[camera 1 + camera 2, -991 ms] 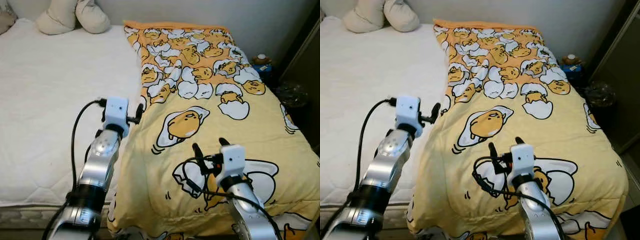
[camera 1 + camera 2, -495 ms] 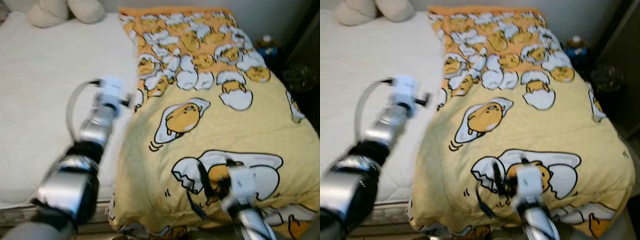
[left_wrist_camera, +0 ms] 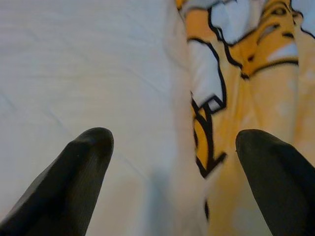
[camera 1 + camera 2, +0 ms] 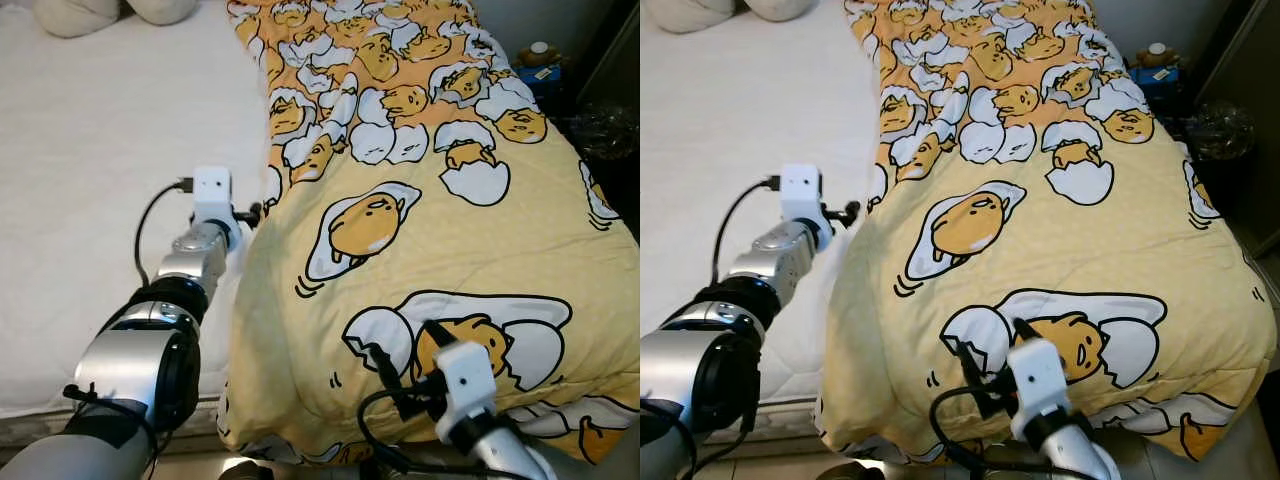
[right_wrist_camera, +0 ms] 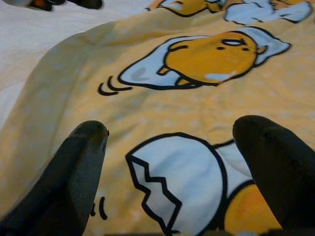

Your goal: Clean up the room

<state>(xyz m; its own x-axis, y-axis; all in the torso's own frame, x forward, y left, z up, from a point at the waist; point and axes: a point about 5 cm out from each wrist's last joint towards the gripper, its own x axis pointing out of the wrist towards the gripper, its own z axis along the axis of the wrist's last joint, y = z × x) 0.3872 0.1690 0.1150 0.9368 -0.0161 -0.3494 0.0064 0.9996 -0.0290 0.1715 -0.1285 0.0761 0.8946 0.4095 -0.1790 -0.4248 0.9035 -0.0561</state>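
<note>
Because the yellow quilt (image 4: 430, 230) is soft, padded fabric printed with egg characters, it will likely fold, sag and drag rather than lift as one piece; expect moderate bulk but little weight, and no risk of breakage. It lies on the right-hand part of the bed (image 4: 90, 170), running from the head end to the foot, with its near end hanging over the foot of the mattress. Its left border rests on the bare white sheet.

Recommended hold: pinch the doubled left border, where the fabric forms a rounded roll thick enough for two fingers to close around. A flat area of the top face offers nothing to pinch.

Left claw (image 3: 172, 162): arm extended forward and low over the sheet, fingers spread apart and holding nothing. In the left wrist view the quilt border lies between the two fingers (image 3: 81, 167), so the claw appears placed to close on that edge.

Right claw (image 5: 170, 167): arm raised at the foot of the bed, fingers parted and empty, pointing across the top face near the lower egg print.
</note>
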